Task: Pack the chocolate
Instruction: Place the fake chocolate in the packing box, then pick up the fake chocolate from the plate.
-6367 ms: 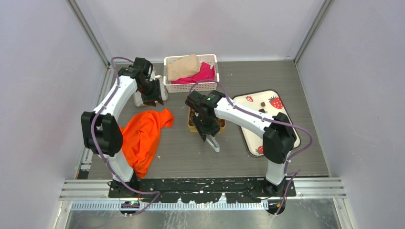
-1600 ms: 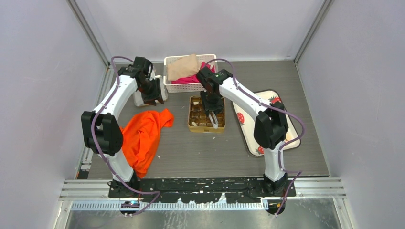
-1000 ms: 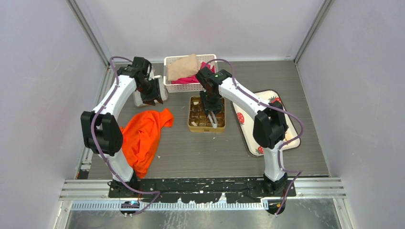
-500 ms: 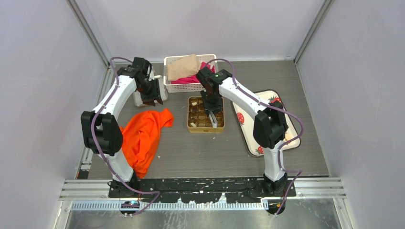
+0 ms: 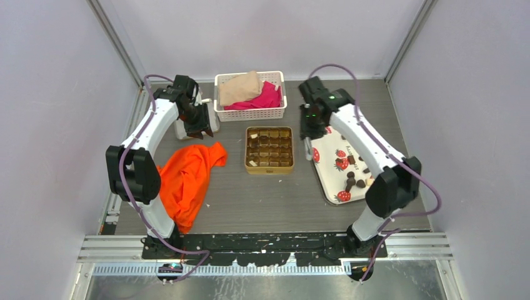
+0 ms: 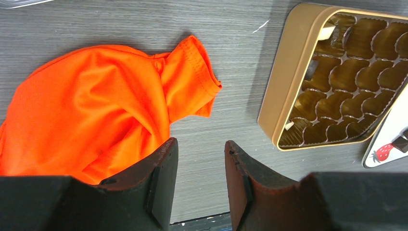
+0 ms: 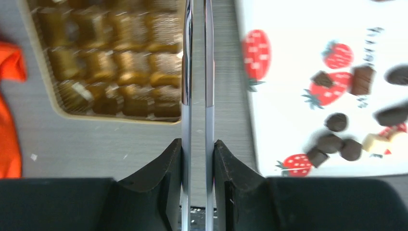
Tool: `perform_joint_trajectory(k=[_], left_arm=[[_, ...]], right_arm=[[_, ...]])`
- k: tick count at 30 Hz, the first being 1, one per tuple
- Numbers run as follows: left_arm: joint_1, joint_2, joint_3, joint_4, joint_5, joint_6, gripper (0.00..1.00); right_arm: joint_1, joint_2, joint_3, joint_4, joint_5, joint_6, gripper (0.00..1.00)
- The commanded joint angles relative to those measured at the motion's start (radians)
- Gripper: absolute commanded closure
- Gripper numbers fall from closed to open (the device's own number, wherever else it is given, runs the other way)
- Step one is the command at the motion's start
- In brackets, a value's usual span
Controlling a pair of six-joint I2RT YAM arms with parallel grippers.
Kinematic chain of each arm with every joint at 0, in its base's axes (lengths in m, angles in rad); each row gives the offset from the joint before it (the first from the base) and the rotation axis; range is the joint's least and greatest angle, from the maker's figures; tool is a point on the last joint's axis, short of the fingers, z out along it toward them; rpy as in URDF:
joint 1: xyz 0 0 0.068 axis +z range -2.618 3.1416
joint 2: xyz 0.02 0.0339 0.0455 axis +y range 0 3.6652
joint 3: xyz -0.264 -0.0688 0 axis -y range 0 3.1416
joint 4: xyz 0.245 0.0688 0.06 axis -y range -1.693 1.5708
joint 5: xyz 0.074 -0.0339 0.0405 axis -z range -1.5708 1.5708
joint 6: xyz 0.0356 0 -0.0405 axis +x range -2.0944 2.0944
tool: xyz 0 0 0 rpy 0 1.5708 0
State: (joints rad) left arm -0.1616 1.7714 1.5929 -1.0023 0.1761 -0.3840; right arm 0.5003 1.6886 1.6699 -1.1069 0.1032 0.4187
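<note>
Right wrist view has most chocolate (image 7: 330, 143) loose on the strawberry-print tray (image 7: 288, 96) beside a gold tin (image 7: 120, 119) whose compartments look largely unfilled, the right gripper (image 7: 197, 144) clenched on tweezers (image 7: 186, 72), so packing seems barely begun.

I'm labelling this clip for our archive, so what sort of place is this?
Probably a robot test cell: two arms bolted at a table edge, plain walls on aluminium framing, staged props like a gold chocolate tin.

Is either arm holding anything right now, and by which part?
The right end effector grips metal tweezers at their rear end, between its fingers; the blades stick out forward. The left end effector is open and holds nothing.
</note>
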Motion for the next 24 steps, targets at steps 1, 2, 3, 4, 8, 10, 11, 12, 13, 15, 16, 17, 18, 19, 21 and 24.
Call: perform_joint_trajectory(k=[1, 2, 3, 4, 8, 10, 11, 12, 13, 15, 16, 17, 18, 19, 21, 24], left_arm=[[0.008, -0.025, 0.019, 0.014, 0.015, 0.013, 0.58], [0.008, -0.022, 0.02, 0.014, 0.017, 0.013, 0.58], [0.008, -0.02, 0.023, 0.013, 0.019, 0.013, 0.58], [0.008, -0.018, 0.026, 0.013, 0.02, 0.013, 0.58], [0.008, -0.009, 0.039, 0.01, 0.023, 0.011, 0.58], [0.008, -0.009, 0.042, 0.01, 0.022, 0.011, 0.58], [0.008, -0.009, 0.043, 0.009, 0.02, 0.012, 0.58], [0.008, -0.009, 0.043, 0.007, 0.018, 0.011, 0.58], [0.008, -0.01, 0.042, 0.007, 0.016, 0.011, 0.58], [0.008, -0.012, 0.04, 0.007, 0.014, 0.011, 0.58], [0.008, -0.012, 0.038, 0.007, 0.013, 0.011, 0.58], [0.008, -0.012, 0.038, 0.007, 0.012, 0.011, 0.58], [0.008, -0.012, 0.038, 0.008, 0.01, 0.011, 0.58], [0.008, -0.011, 0.037, 0.009, 0.01, 0.011, 0.58], [0.008, -0.008, 0.038, 0.011, 0.012, 0.01, 0.58], [0.008, -0.002, 0.045, 0.01, 0.015, 0.01, 0.58]], right_arm=[[-0.173, -0.104, -0.182, 0.019, 0.052, 0.003, 0.81], [-0.213, -0.124, -0.222, 0.029, 0.046, -0.004, 0.8], [-0.249, -0.14, -0.26, 0.041, 0.034, -0.011, 0.78], [-0.278, -0.15, -0.291, 0.052, 0.025, -0.018, 0.76], [-0.347, -0.145, -0.355, 0.056, 0.02, -0.055, 0.68], [-0.367, -0.133, -0.372, 0.064, 0.015, -0.066, 0.65], [-0.373, -0.124, -0.375, 0.066, 0.017, -0.071, 0.63], [-0.379, -0.116, -0.38, 0.07, 0.02, -0.074, 0.62], [-0.385, -0.108, -0.383, 0.074, 0.021, -0.077, 0.61], [-0.397, -0.092, -0.387, 0.082, 0.018, -0.08, 0.59], [-0.401, -0.085, -0.388, 0.086, 0.017, -0.081, 0.59], [-0.406, -0.075, -0.388, 0.09, 0.017, -0.081, 0.58], [-0.41, -0.069, -0.389, 0.094, 0.018, -0.083, 0.57], [-0.413, -0.062, -0.388, 0.101, 0.019, -0.084, 0.57], [-0.423, -0.045, -0.383, 0.109, 0.024, -0.088, 0.56], [-0.428, -0.019, -0.368, 0.111, 0.055, -0.095, 0.56]])
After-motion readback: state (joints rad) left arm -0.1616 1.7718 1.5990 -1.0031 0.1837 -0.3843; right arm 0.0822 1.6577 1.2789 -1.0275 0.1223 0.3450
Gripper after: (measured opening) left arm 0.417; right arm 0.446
